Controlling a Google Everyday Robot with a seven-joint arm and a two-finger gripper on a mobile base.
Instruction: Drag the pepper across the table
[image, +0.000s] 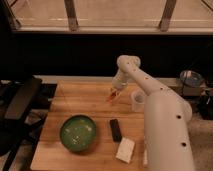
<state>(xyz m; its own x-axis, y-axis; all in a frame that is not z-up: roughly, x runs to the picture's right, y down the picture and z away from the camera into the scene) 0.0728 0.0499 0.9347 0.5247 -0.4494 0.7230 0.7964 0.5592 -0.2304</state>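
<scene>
The pepper (111, 97) is a small orange-red sliver on the wooden table (82, 102), near its far edge, right of centre. My gripper (115, 91) hangs from the white arm (150, 95) and is closed on the pepper's upper end, holding it. The arm reaches in from the lower right and covers the table's right side.
A green bowl (78, 133) stands at the front left. A black rectangular object (116, 129) lies beside it, and a white block (125, 149) near the front edge. A clear cup (137, 100) stands right of the pepper. A black chair (20, 107) is on the left.
</scene>
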